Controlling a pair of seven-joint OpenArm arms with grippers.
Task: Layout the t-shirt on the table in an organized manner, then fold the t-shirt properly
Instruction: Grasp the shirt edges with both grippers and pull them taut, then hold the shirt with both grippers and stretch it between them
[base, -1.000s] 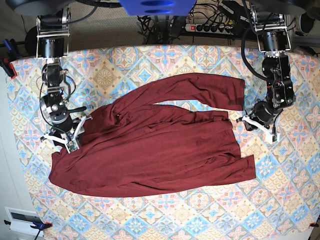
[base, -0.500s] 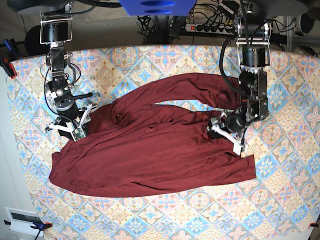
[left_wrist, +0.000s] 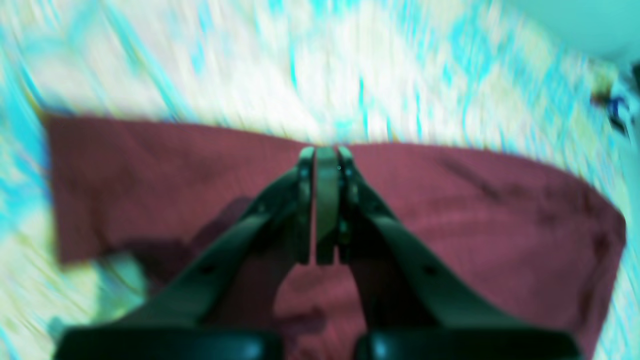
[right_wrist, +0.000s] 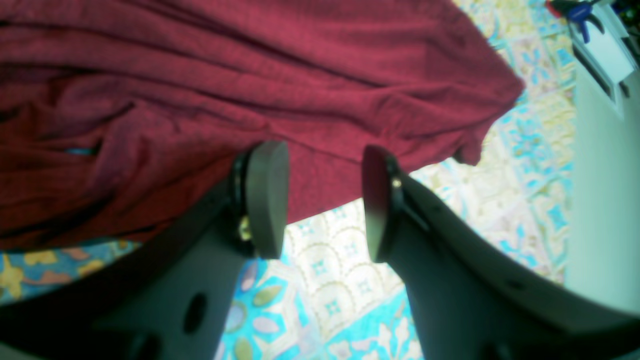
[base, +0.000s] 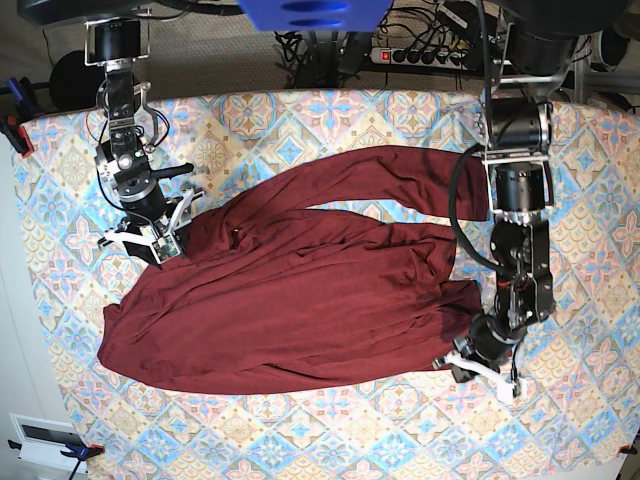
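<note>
The left hand (base: 478, 366), its jaws pressed shut, sits at the near corner of the t-shirt (base: 300, 290), whose long axis runs across the counter (base: 330, 420) toward the right hand (base: 143, 243), partly open at the opposite edge.

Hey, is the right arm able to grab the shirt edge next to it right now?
Probably yes. The right pincer stands open just above the near edge of the shirt, with shirt and bare tablecloth beneath it. Nothing blocks the way; a short move toward the cloth looks enough.
</note>
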